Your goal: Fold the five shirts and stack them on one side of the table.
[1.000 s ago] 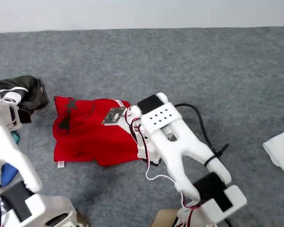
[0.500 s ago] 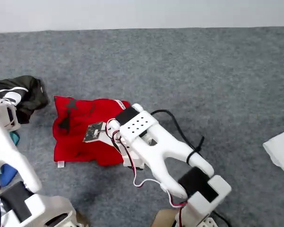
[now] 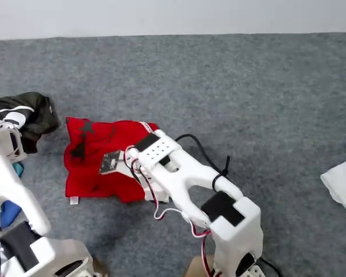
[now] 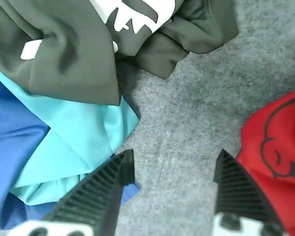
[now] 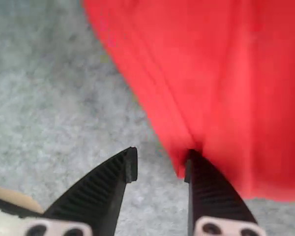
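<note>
A red shirt [image 3: 98,161] lies roughly folded on the grey table [image 3: 248,98], left of centre. My right arm [image 3: 161,158] reaches over its near right part. In the right wrist view my right gripper [image 5: 160,169] is open at the red shirt's [image 5: 211,73] edge, with one finger [image 5: 211,196] touching the cloth and the other over bare table. My left gripper [image 4: 169,172] hangs open above bare table between a dark shirt [image 4: 64,49], a teal shirt [image 4: 73,147] on a blue one [image 4: 14,147], and the red shirt [image 4: 275,147].
The dark shirt [image 3: 32,112] lies crumpled at the table's left edge, with the left arm [image 3: 6,179] standing beside it. A white shirt [image 3: 341,184] pokes in at the right edge. The back and right middle of the table are bare grey felt.
My right arm has moved a little left and down over the red shirt's near right part. The left arm has kept still.
</note>
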You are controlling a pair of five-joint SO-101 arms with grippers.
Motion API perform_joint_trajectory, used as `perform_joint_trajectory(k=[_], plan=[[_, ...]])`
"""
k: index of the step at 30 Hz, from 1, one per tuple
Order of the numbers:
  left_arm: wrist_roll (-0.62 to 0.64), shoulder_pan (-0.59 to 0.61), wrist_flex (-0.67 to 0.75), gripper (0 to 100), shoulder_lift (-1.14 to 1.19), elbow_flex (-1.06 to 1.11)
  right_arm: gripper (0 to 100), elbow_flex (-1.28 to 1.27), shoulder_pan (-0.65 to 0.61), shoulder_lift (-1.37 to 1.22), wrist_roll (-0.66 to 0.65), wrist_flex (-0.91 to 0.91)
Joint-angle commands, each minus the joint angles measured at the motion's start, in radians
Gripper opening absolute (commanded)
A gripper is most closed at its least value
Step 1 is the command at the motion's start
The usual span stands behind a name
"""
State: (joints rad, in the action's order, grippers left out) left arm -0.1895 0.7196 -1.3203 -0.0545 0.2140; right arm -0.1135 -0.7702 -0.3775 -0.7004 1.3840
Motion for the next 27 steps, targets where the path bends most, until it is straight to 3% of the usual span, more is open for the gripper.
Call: perform_joint_trajectory(k=[1,17,24,27], plan=[[0.008,0.003,0.003,27,-0.051,-0.002,18.0,0.149,0.002,-0.031,-0.005,0.016],[0.003,0.003,0.003,27,-0.051,-0.002,17.6,0.428,0.033,-0.234,-0.003,0.117],[0.006,0.002,0.017,27,-0.051,-0.002,2.0,0.431,0.035,-0.3,-0.003,0.114],[0.006,0.002,0.017,27,-0.051,-0.002,1.1,0.431,0.035,-0.305,-0.003,0.122]])
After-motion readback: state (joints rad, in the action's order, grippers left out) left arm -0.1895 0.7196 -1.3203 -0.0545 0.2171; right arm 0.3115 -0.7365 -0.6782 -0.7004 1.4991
